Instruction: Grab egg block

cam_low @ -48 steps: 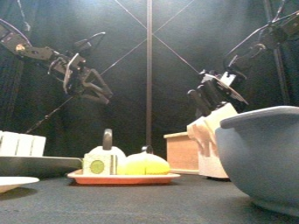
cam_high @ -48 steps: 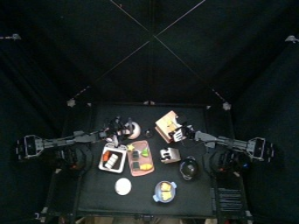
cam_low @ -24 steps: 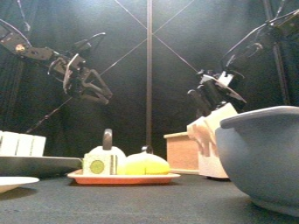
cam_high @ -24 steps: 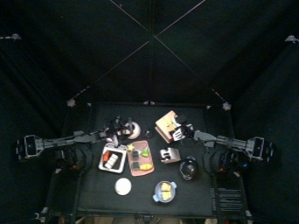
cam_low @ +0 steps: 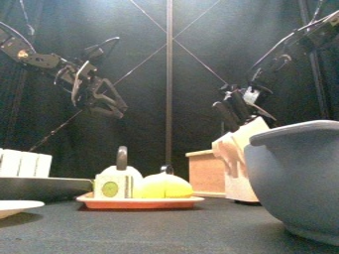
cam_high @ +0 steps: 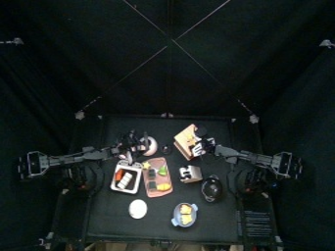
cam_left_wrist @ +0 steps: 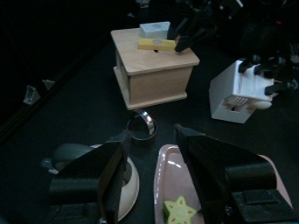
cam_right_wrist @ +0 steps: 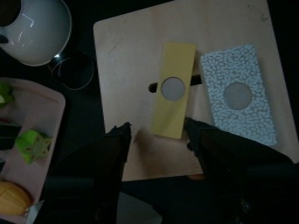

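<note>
My right tool (cam_right_wrist: 156, 142) hangs spread above the flat yellow wooden egg block (cam_right_wrist: 172, 90) on the pale wooden box (cam_right_wrist: 126, 87) — light, rigid, slick — so I'd pinch its long edges; left tool (cam_left_wrist: 152, 149) spread too.

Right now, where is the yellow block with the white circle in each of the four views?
Top view: yellow block on the wooden box, table's far middle.
Front view: not visible; only the box side shows.
Left wrist view: on the box top.
Right wrist view: centre, beside the speckled blue block.
Shared landmark: the wooden box.
</note>
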`<state>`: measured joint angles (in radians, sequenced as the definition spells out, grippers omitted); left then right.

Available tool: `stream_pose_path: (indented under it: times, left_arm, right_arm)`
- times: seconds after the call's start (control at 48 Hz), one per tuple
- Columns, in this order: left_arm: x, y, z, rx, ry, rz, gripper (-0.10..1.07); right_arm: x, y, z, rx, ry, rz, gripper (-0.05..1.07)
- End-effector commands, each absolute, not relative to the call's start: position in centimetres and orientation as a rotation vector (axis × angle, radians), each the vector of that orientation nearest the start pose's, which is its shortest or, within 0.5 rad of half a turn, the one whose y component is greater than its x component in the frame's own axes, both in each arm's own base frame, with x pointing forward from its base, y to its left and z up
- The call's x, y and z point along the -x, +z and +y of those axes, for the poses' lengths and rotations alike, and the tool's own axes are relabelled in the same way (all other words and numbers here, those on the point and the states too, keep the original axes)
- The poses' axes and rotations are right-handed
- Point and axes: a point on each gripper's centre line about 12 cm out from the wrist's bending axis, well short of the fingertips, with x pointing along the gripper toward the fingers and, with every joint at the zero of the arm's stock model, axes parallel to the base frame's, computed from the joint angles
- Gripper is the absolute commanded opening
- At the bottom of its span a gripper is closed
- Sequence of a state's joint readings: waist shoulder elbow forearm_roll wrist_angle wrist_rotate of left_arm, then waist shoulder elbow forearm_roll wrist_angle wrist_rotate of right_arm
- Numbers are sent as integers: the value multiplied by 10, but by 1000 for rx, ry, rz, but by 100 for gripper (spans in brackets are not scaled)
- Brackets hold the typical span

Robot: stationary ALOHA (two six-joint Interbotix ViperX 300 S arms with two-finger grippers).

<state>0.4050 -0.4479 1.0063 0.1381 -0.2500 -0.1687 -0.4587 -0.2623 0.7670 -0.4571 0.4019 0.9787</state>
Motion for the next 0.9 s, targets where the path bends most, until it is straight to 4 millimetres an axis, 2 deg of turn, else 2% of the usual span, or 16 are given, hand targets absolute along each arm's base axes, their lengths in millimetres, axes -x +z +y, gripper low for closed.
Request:
stream_pose_path:
  times: [0.0, 0.396, 0.708, 0.875]
  left_arm:
    - [-270, 235, 112, 97, 376, 271, 83]
    - [-270, 235, 112, 97, 376, 271, 83]
    - [-270, 235, 112, 97, 376, 271, 83]
    - [-270, 235, 112, 97, 376, 271, 83]
  right_arm:
    - [-276, 203, -161, -630, -831, 684, 87]
    - [-273, 200, -159, -631, -854, 724, 86]
    - [-274, 200, -159, -639, -853, 720, 62]
    - [-278, 211, -159, -651, -843, 684, 60]
